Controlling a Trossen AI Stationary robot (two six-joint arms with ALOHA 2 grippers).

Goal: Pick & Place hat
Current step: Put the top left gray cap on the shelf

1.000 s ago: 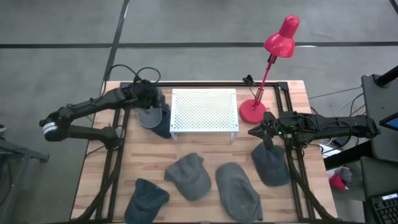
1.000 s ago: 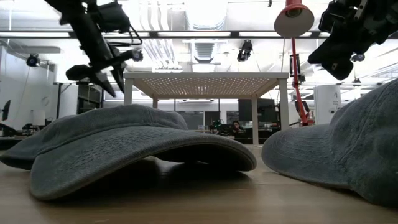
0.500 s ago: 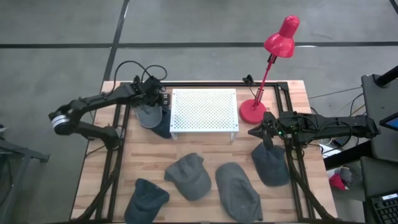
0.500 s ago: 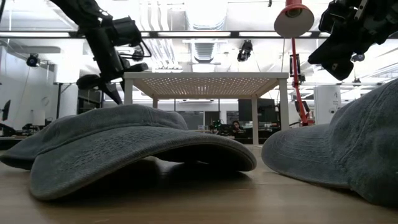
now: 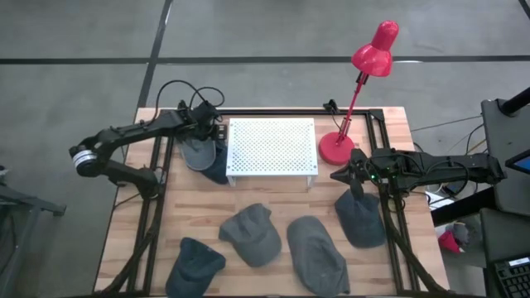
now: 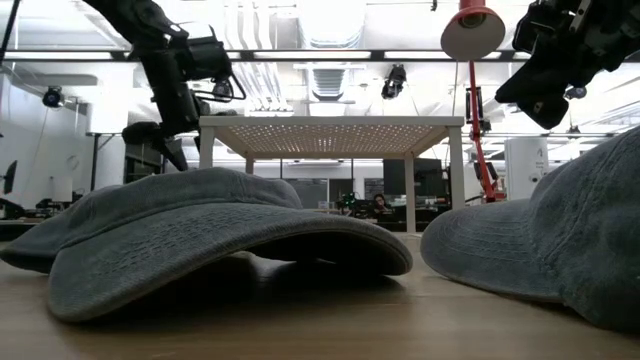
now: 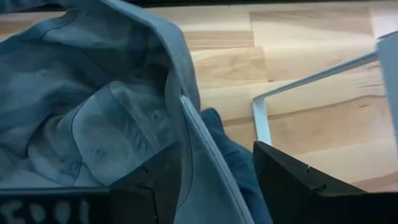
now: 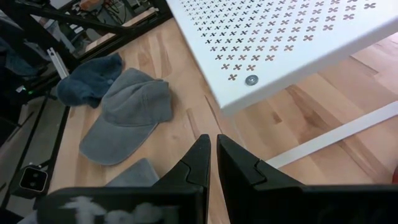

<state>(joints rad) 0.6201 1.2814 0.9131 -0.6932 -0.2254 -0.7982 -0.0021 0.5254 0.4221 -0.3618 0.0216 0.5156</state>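
The left gripper (image 7: pixel 214 177), fingers apart around the brim of a grey hat (image 7: pixel 106 118), hovers beside the white rack (image 5: pixel 272 147). Lowering a little and closing on the brim looks wisest, so the hat can be picked up from the tabletop (image 5: pixel 273 199). The right gripper (image 8: pixel 213 158) waits pinched closed, empty.

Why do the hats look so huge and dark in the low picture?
Low view: the camera sits at table height right next to the hat, so it fills the frame, and the bright ceiling lights behind leave it shadowed. High view: the hats look small and evenly lit.
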